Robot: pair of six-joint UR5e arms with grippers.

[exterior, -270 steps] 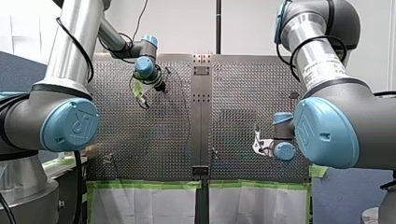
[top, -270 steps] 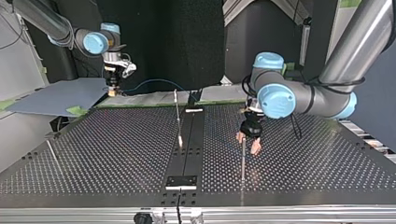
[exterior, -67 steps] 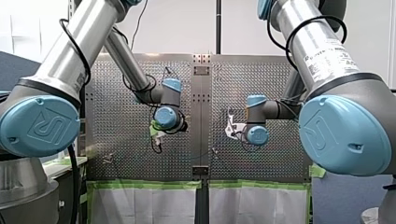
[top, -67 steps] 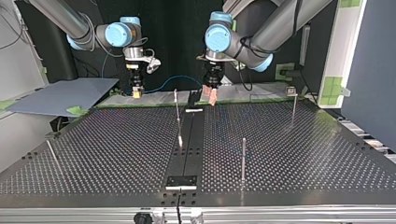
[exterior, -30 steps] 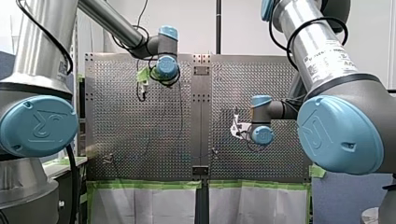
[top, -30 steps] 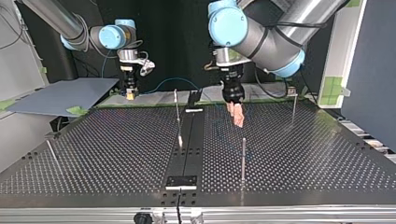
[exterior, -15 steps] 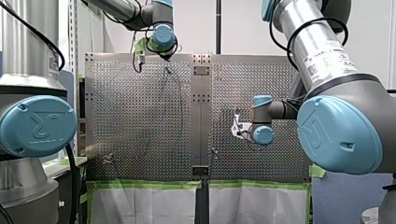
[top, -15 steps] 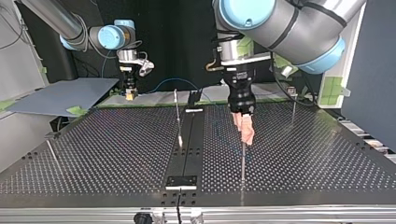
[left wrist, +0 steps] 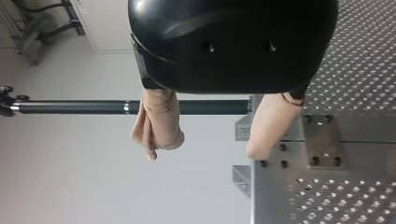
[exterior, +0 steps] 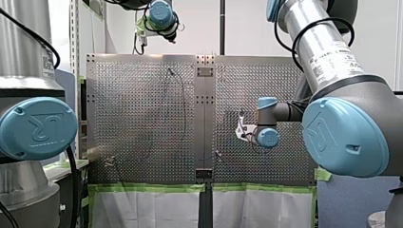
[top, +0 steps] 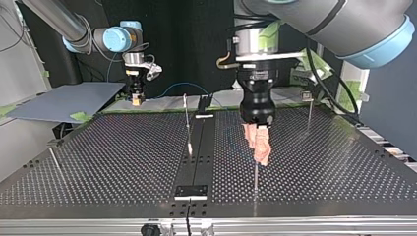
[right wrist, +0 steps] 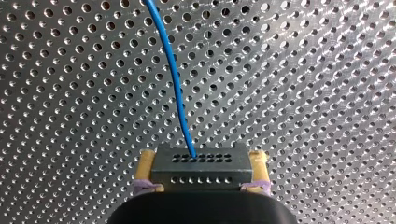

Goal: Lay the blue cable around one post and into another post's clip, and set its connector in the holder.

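My right gripper is shut on a grey connector block, yellowish pads on both its sides. The blue cable runs out of the block over the perforated table. In the top view that gripper hangs at the far left edge, the cable arching behind it. My left gripper, black with beige pads, hangs open beyond the table's near edge, clear of a thin metal post. In the left wrist view its fingers stand apart with nothing between them.
More thin posts stand on the table: one near the middle, one at the far right, one leaning at the near left. A small bracket sits on the dark centre strip. A grey sheet lies past the far left corner.
My left arm has swung toward the top view's camera and now hangs past the near post. My right gripper has moved up and sideways with the connector.
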